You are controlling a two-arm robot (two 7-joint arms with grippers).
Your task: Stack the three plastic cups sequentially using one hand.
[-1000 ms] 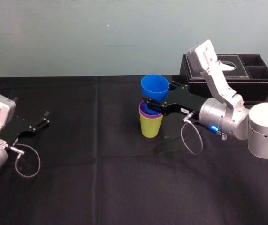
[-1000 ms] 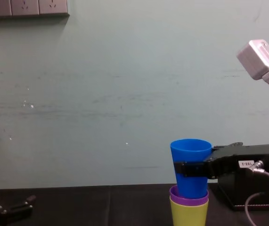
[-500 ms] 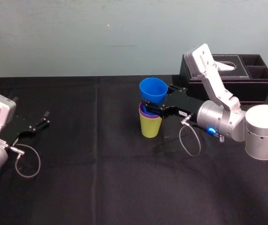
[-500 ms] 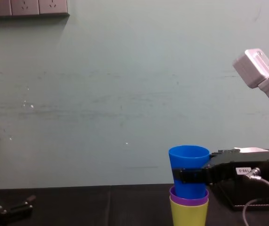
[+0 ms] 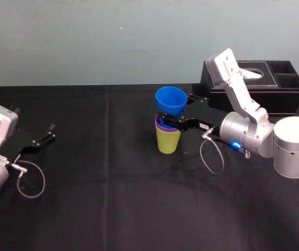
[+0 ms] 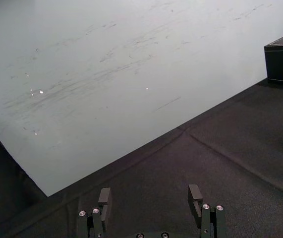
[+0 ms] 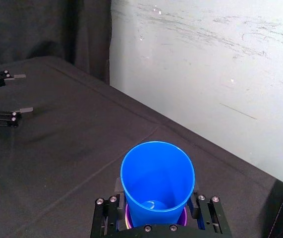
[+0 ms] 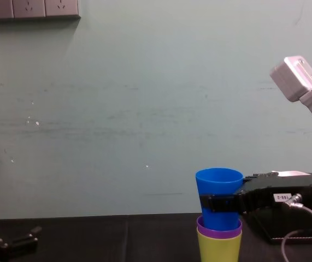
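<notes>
Compared to a second ago, the tapered blue plastic cup (image 5: pixel 170 102) sits lower, its base now tucked into the purple plastic cup (image 5: pixel 161 125), which is nested in the yellow-green plastic cup (image 5: pixel 168 140) mid-desk (image 5: pixel 112 198). Blue one's mouth faces up, long axis pretty much vertical. Right hand (image 5: pixel 168 116) clamps it around the lower body. Left hand (image 5: pixel 51 130) is parked near the desk's left edge, fingers spread.

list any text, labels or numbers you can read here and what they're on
White label on the right gripper: dark characters, too small to read.
Blue cup, purple cup, yellow-green cup, black tissue box: no print seen.
Left gripper, parked at the left: no label seen.
</notes>
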